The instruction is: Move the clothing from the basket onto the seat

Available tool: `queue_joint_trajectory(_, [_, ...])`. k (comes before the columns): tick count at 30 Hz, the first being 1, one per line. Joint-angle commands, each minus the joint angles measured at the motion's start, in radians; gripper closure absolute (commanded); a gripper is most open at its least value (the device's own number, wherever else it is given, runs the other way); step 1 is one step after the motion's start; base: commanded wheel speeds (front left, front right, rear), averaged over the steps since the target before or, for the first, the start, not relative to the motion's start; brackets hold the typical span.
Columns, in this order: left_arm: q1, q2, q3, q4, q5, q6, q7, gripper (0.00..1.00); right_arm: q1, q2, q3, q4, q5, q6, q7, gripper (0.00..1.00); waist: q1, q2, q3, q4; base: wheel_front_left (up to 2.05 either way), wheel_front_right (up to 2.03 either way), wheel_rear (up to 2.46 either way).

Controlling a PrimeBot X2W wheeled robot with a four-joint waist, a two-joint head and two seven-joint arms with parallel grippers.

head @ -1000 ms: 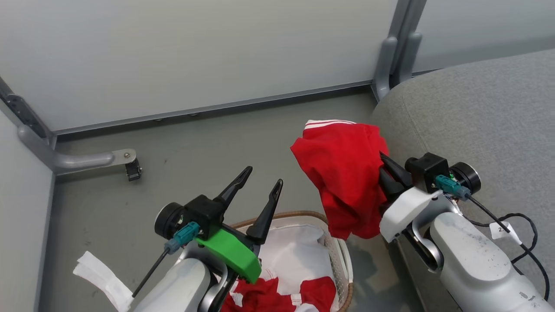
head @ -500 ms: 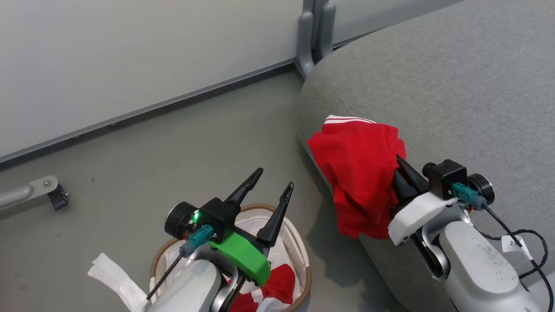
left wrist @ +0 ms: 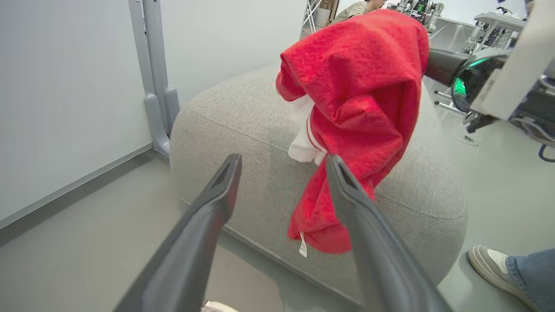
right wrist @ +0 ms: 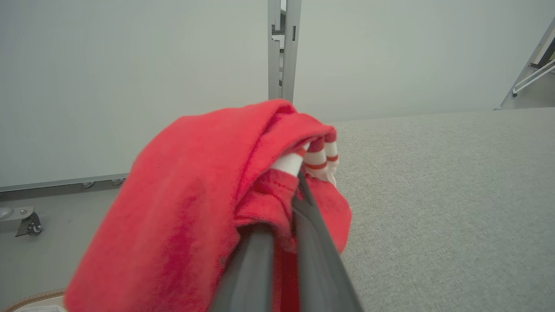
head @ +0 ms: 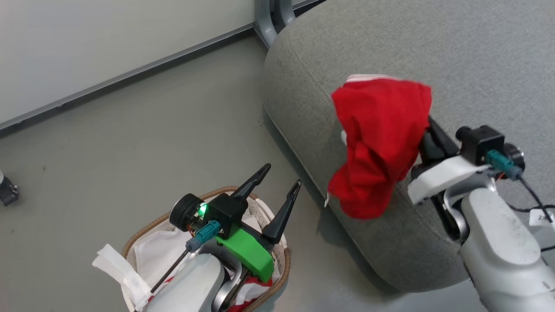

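Observation:
A red garment (head: 377, 143) with white striped trim hangs crumpled from my right gripper (head: 422, 130), which is shut on it; the cloth hides the fingertips. It dangles over the rounded front edge of the grey seat (head: 433, 52), its lower end against the cushion's side (left wrist: 321, 234). In the right wrist view the fingers (right wrist: 303, 225) pinch the striped trim. My left gripper (head: 282, 174) stands open and holds nothing, above the basket (head: 151, 224). A second red garment (head: 256, 284) peeks out in the basket beside the white liner (head: 160, 255).
A white tag hangs from my left arm's cable. A grey metal post (head: 271, 17) stands at the wall behind the seat. A person's shoe (left wrist: 490, 266) and jeans leg stand on the floor beside the seat. A caster (head: 6, 190) sits far left.
The head camera has swung right, bringing more of the seat into view. My right gripper has carried the red garment over the seat's edge. The left gripper stays open above the basket.

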Motion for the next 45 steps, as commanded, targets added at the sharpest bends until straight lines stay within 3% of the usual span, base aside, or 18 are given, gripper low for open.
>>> queue_joint_trajectory(1, [-0.019,0.012,-0.003,-0.001,-0.004,-0.003,-0.004,0.00,-0.041,-0.013,-0.023,-0.009,-0.006,-0.001,-0.003,1.00,-0.0001,-0.0001,0.035,0.037,0.00,0.00,0.00])
queue_joint_trajectory(7, [-0.050,0.024,-0.018,-0.012,-0.013,-0.003,-0.004,0.00,-0.223,-0.089,-0.119,0.021,-0.007,-0.001,-0.002,1.00,-0.0001,-0.0001,0.087,0.113,0.00,0.00,0.00])
queue_joint_trajectory(18, [-0.111,0.025,-0.070,-0.027,0.000,-0.003,-0.003,0.00,-0.511,-0.365,-0.246,0.257,-0.064,-0.001,0.005,1.00,-0.0001,-0.0001,0.199,0.284,0.00,0.00,0.00])
queue_joint_trajectory(24, [-0.126,0.026,-0.071,-0.038,0.005,-0.003,-0.002,0.00,-0.536,-0.389,-0.309,0.418,-0.127,-0.001,0.014,1.00,-0.0001,-0.0001,0.256,0.337,0.00,0.00,0.00])
queue_joint_trajectory(36, [-0.124,0.026,-0.034,-0.052,0.014,-0.003,-0.003,0.00,-0.491,-0.323,-0.372,0.624,-0.206,-0.001,-0.001,1.00,-0.0001,-0.0001,0.313,0.339,0.00,0.00,0.00])
queue_joint_trajectory(37, [-0.124,0.027,-0.031,-0.051,0.015,-0.003,-0.003,0.00,-0.490,-0.321,-0.377,0.627,-0.212,-0.001,-0.001,0.96,-0.0001,-0.0001,0.312,0.336,0.00,0.00,0.00])
queue_joint_trajectory(39, [-0.123,0.028,-0.022,-0.048,0.017,-0.003,-0.003,0.00,-0.487,-0.313,-0.396,0.622,-0.223,-0.001,-0.002,0.59,-0.0001,-0.0001,0.305,0.329,0.00,0.00,0.00])
queue_joint_trajectory(40, [-0.121,0.030,-0.017,-0.047,0.020,-0.003,-0.003,0.00,-0.478,-0.310,-0.405,0.610,-0.228,-0.001,-0.003,0.13,-0.0001,-0.0001,0.300,0.325,0.00,0.00,0.00])
queue_joint_trajectory(41, [-0.118,0.032,-0.012,-0.045,0.020,-0.003,-0.003,0.00,-0.466,-0.310,-0.413,0.595,-0.238,-0.001,-0.003,0.00,-0.0001,-0.0001,0.294,0.320,0.00,0.00,0.00])
queue_joint_trajectory(45, [-0.106,0.026,0.010,-0.044,0.026,-0.003,-0.003,0.00,-0.423,-0.298,-0.440,0.548,-0.265,-0.001,-0.003,0.00,-0.0001,-0.0001,0.264,0.305,0.00,0.00,0.00])
